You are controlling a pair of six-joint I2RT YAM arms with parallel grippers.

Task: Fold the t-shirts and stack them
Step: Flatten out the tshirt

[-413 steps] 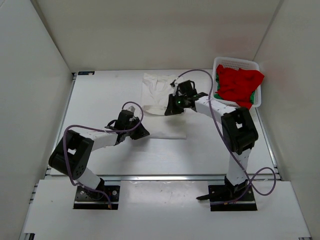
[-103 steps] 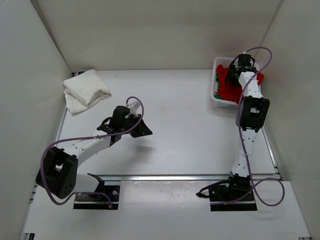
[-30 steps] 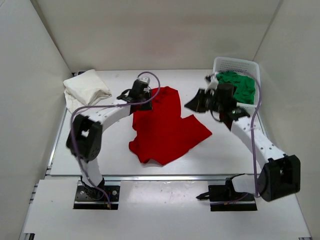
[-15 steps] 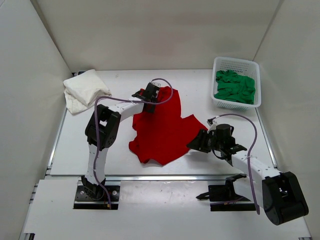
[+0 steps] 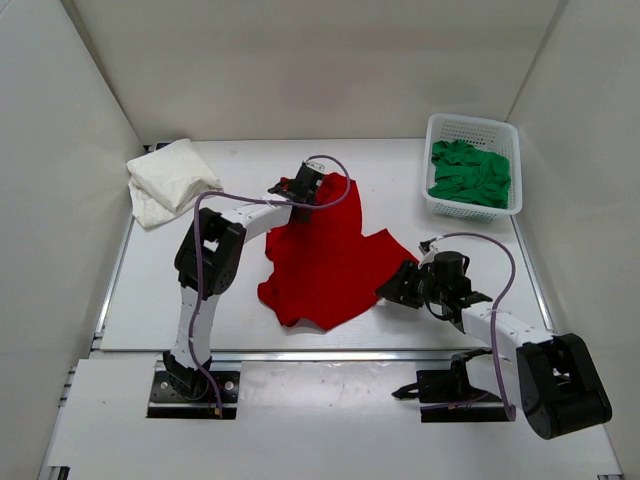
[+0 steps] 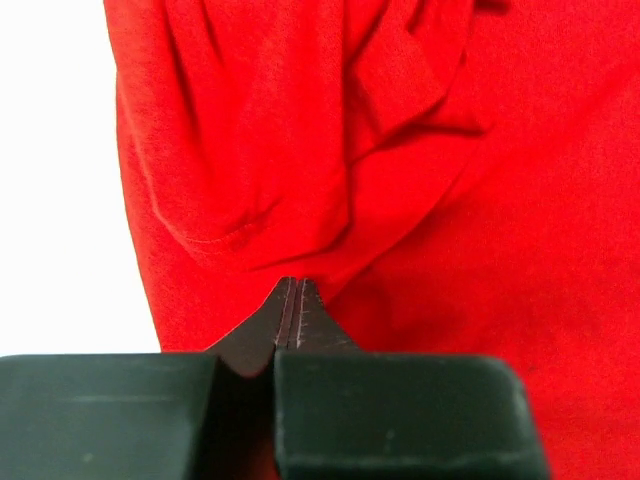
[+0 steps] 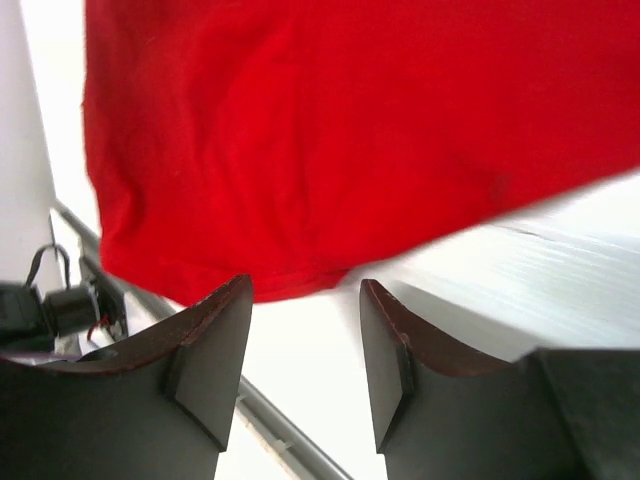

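Left gripper pinched tight on far edge of red t-shirt; right gripper agape beside its right corner

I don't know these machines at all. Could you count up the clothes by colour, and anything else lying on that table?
Off-white folded cloth t-shirt: 1
Bright red spread-out cloth t-shirt: 1
Green crumpled cloth t-shirt, in the basket: 1
White perforated plastic basket: 1
Total: 4 things, 3 of them t-shirts.
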